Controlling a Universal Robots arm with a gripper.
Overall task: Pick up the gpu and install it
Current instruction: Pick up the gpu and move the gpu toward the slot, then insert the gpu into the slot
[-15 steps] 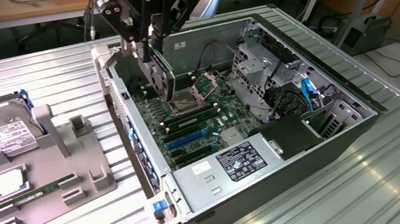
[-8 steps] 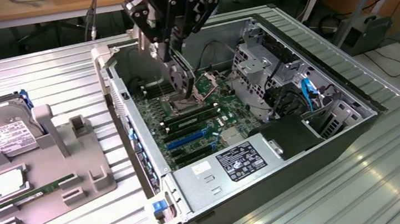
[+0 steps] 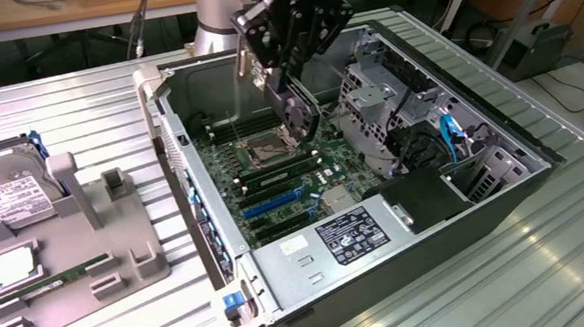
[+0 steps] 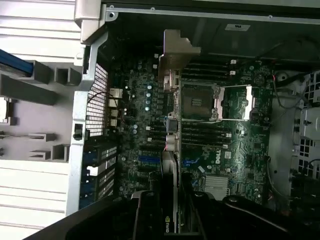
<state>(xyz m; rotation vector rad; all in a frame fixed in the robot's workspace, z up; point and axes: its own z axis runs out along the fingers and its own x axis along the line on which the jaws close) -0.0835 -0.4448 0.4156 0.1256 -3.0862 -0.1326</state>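
My gripper (image 3: pixel 292 37) is shut on the gpu (image 3: pixel 298 106), a thin black card that hangs edge-down above the open computer case (image 3: pixel 512 189). Its silvery end bracket (image 3: pixel 246 58) points toward the case's back wall. The card's lower edge hovers over the motherboard (image 3: pixel 271 174), near the CPU socket (image 3: pixel 268 146) and clear of the blue expansion slots (image 3: pixel 274 204). In the wrist view the gpu (image 4: pixel 172 150) runs edge-on from my gripper (image 4: pixel 172 222) to its bracket (image 4: pixel 176 50), across the motherboard (image 4: pixel 220 150) beside the socket (image 4: pixel 197 100). The blue slots (image 4: pixel 149 159) lie close alongside.
A grey fixture tray (image 3: pixel 106 256) at the exterior view's left holds a hard drive (image 3: pixel 2 190), a CPU (image 3: pixel 15 266) and a RAM stick (image 3: pixel 54 282). Inside the case are RAM sticks (image 3: pixel 277 173), a drive cage (image 3: pixel 373 106) and a power supply (image 3: pixel 348 235).
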